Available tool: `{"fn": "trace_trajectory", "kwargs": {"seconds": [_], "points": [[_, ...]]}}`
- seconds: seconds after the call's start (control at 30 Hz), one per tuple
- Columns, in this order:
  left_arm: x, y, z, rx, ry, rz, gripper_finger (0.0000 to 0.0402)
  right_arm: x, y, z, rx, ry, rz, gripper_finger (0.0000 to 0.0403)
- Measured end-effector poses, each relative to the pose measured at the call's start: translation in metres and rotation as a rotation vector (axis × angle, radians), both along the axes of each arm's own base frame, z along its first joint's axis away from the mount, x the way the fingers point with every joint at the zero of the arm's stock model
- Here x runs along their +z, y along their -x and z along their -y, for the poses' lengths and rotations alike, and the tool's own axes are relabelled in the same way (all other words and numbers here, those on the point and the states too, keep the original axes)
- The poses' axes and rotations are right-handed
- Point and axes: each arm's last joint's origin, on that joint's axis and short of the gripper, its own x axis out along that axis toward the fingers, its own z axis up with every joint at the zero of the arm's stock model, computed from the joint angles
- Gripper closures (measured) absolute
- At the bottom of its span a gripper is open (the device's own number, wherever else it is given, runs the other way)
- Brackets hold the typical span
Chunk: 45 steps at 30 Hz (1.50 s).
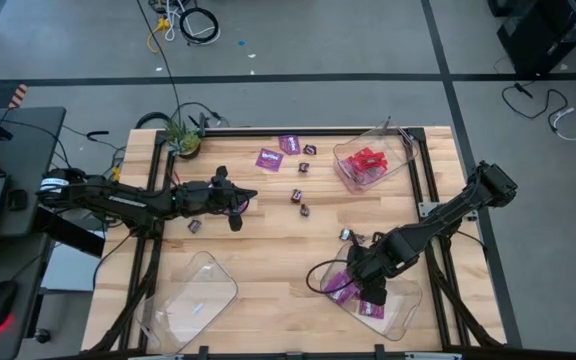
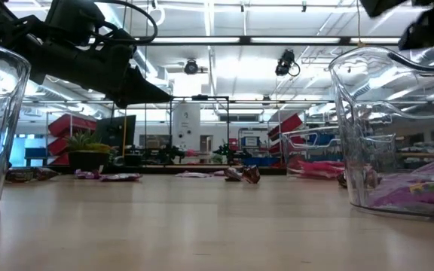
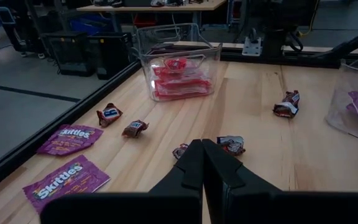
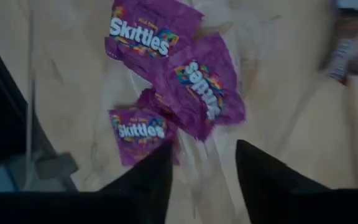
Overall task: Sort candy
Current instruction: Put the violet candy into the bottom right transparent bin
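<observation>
The right gripper [image 1: 368,283] is positioned over the clear plastic tray at the near right of the light wooden slatted table [image 1: 268,250]. In the right wrist view its two dark fingers [image 4: 148,180] are seen parted, with nothing between them; the jaws are released. Directly beneath them, several flat shiny purple Skittles packets [image 4: 185,81] lie loose in the near-right clear tray [image 1: 403,310], overlapping one another. The fingertips do not touch the packets.

The left gripper [image 1: 236,203] is held above the middle-left of the table. In the left wrist view its fingers [image 3: 197,165] are pressed together, clenched on nothing visible.

Unsorted candy is recorded on the far half of the table: two purple packets [image 1: 280,150] near the far edge, and small dark brown wrapped pieces [image 1: 298,196] scattered between the two arms. One more dark piece [image 1: 195,226] lies on the left side, near the left arm. Another wrapped piece [image 1: 346,234] lies just beside the right arm.

Red packets [image 1: 368,163] are stacked in a second clear plastic tray [image 1: 393,145] at the far right. A third clear tray [image 1: 193,300] stands at the near left; no contents can be made out in it. A small green potted plant [image 1: 181,138] stands at the far left corner.
</observation>
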Motion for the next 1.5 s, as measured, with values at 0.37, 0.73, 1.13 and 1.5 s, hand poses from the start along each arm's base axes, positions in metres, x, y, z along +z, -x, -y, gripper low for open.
{"fn": "trace_trajectory", "kwargs": {"seconds": [0.37,0.73,1.13,1.5], "points": [[0.0,0.0,0.0,0.005,0.022,0.008,0.0399,0.047,-0.03,0.049,0.111,0.219,0.172,0.0175],[0.026,-0.017,-0.022,0.038,0.114,-0.097,0.0399,0.059,-0.084,0.172,0.14,0.328,0.529,0.0183],[0.024,-0.012,-0.032,-0.076,0.228,-0.365,0.0395,0.015,-0.119,0.261,0.048,0.246,0.644,0.0178],[-0.001,-0.001,-0.014,-0.061,0.225,-0.676,0.0289,0.008,-0.13,0.245,0.132,0.242,0.657,0.0178]]}}
